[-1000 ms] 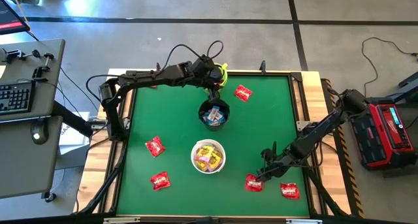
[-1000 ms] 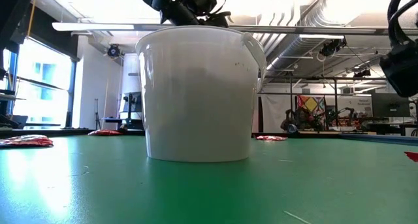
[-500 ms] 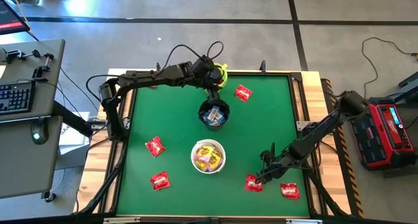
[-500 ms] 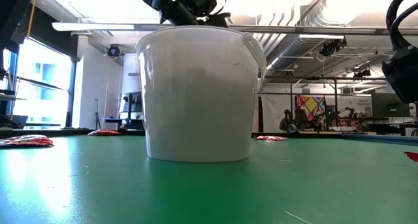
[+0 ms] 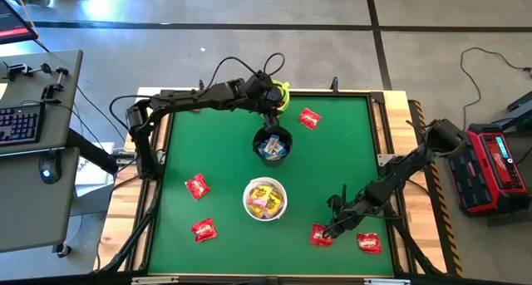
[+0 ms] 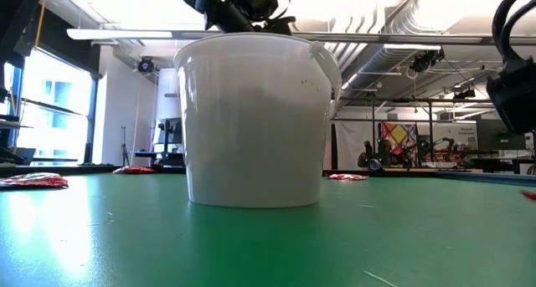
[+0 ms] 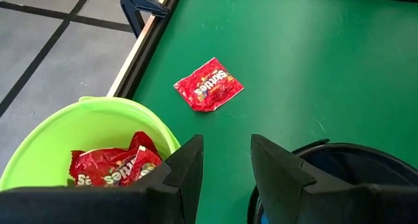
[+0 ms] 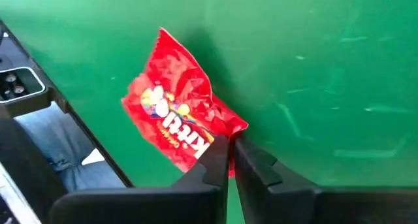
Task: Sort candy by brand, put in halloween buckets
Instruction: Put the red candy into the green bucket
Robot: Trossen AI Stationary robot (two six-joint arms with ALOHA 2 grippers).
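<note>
Since 1 s ago, only my right arm has moved: its gripper closed on a red packet near the near edge; left arm didn't shift.

L to R: two loose red packets lie near-left. My left gripper hovers far-centre btwn green bucket and black bucket, fingers apart, empty, parked over the drop zone. White bucket w/ yellows sits centre. Near-right, my right gripper pinches red packet by one corner, since a flat wrapper gives no other hold. Another red waits beside it.
</note>
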